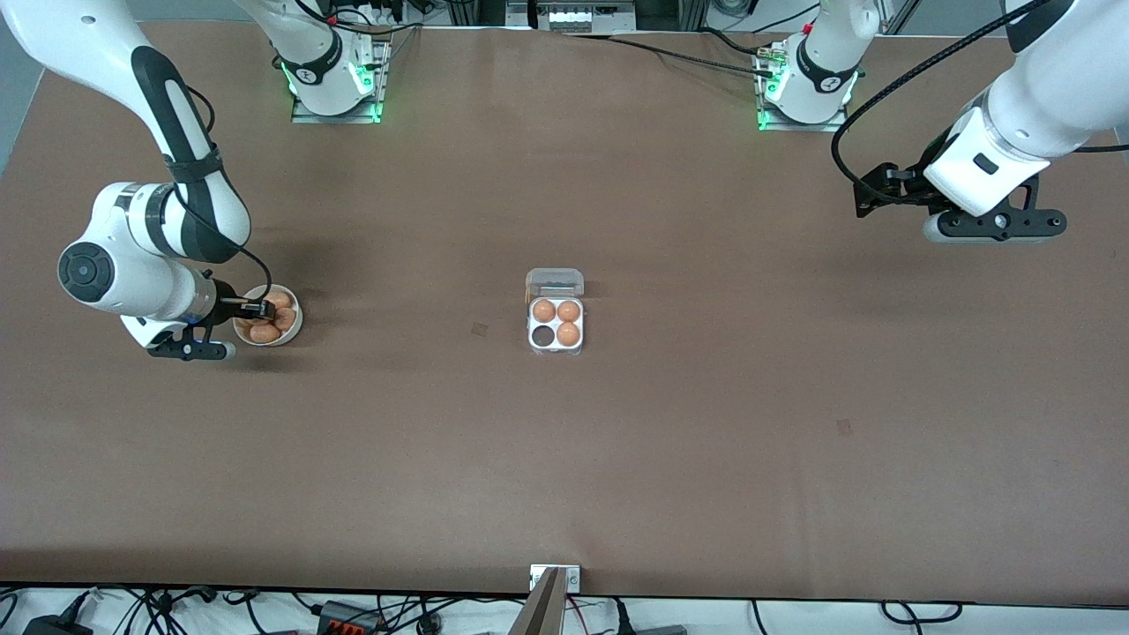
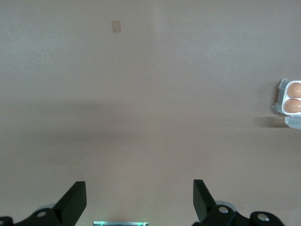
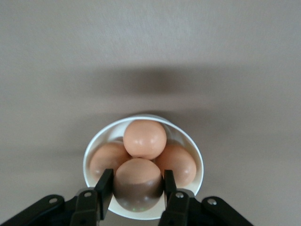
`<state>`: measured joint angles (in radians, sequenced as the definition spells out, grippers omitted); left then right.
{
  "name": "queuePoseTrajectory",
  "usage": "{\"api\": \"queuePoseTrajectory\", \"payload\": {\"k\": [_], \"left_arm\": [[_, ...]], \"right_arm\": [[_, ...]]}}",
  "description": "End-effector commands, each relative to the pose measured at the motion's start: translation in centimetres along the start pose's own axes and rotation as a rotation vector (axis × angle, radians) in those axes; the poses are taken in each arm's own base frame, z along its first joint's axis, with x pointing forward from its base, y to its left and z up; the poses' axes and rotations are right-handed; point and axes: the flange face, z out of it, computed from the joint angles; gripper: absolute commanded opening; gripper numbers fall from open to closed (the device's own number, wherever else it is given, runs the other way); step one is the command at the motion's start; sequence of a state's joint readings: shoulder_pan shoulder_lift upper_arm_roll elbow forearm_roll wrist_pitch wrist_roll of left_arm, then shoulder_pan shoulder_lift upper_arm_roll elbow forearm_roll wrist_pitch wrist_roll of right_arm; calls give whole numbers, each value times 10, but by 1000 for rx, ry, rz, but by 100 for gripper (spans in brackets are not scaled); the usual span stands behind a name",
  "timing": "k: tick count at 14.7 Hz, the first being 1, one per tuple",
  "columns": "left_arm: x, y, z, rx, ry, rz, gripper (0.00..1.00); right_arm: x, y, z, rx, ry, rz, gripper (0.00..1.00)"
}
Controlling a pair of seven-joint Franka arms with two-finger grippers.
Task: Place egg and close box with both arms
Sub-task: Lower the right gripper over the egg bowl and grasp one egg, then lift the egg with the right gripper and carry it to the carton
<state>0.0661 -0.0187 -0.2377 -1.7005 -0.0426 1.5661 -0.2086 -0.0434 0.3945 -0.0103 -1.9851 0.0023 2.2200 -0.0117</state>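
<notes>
The clear box (image 1: 557,322) sits mid-table with its lid (image 1: 555,282) open. Three eggs fill its cells, and the cell (image 1: 542,336) nearest the front camera on the right arm's side is empty. A white bowl (image 1: 296,332) of eggs stands toward the right arm's end. My right gripper (image 1: 262,310) reaches into the bowl (image 3: 94,146) and is shut on one egg (image 3: 138,183) among the other three eggs. My left gripper (image 1: 869,192) waits open and empty above bare table near the left arm's end (image 2: 138,187). The box edge (image 2: 288,101) shows in the left wrist view.
Small tan marks lie on the brown table (image 1: 479,329) (image 1: 844,427) (image 2: 116,27). A metal bracket (image 1: 555,578) sits at the table's front edge. The two arm bases (image 1: 335,79) (image 1: 807,88) stand along the table's back edge.
</notes>
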Motion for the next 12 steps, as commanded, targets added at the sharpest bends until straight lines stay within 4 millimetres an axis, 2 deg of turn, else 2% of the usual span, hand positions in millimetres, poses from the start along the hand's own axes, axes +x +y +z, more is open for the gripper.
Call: {"api": "queuePoseTrajectory", "payload": {"k": [1, 3, 5, 8, 10, 12], "left_arm": [[3, -1, -6, 0, -5, 20, 100], [2, 0, -6, 1, -5, 21, 100], [2, 0, -6, 1, -5, 21, 100], [3, -1, -6, 0, -5, 20, 100], [3, -1, -6, 0, -5, 20, 100], [2, 0, -6, 1, -5, 21, 100]], "right_arm": [[14, -14, -64, -6, -15, -30, 21], [25, -33, -110, -9, -14, -51, 22], [31, -69, -143, -13, 35, -47, 22], [32, -121, -154, 5, 90, -50, 23], [30, -182, -162, 8, 150, -64, 23], [22, -247, -151, 21, 202, -16, 23]]}}
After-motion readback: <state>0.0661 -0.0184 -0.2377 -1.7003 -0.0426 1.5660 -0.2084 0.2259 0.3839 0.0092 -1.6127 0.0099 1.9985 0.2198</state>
